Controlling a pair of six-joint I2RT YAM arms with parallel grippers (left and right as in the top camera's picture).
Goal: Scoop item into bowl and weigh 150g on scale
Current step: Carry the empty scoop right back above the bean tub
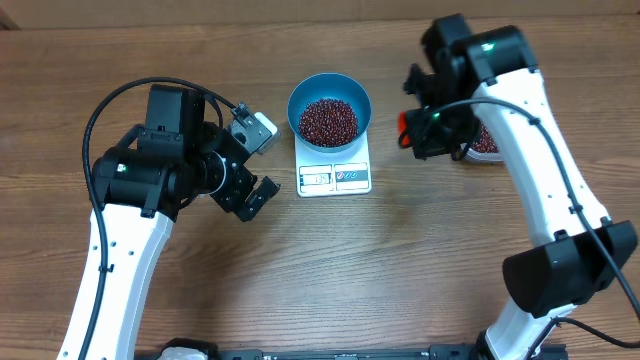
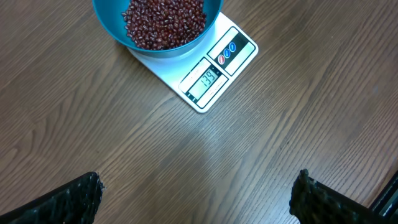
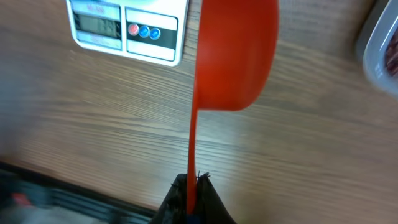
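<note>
A brown wooden table (image 1: 400,260) fills the picture. The white scale (image 1: 335,177) lies flat in the upper middle of the overhead view. Its little screen and buttons are on the edge nearest the bottom of the frame. The round blue bowl (image 1: 329,84) sits on top of the scale and covers most of it. At the upper right, a clear tub (image 1: 486,146) peeks out from behind the right arm. The left gripper (image 1: 262,162), left of the scale, has its jaws spread wide and holds nothing. The right gripper (image 3: 191,186) is pinched tight on the thin handle of an orange scoop (image 3: 236,56). The beans (image 1: 328,120) are small, shiny and dark red-brown, heaped in the bowl.
</note>
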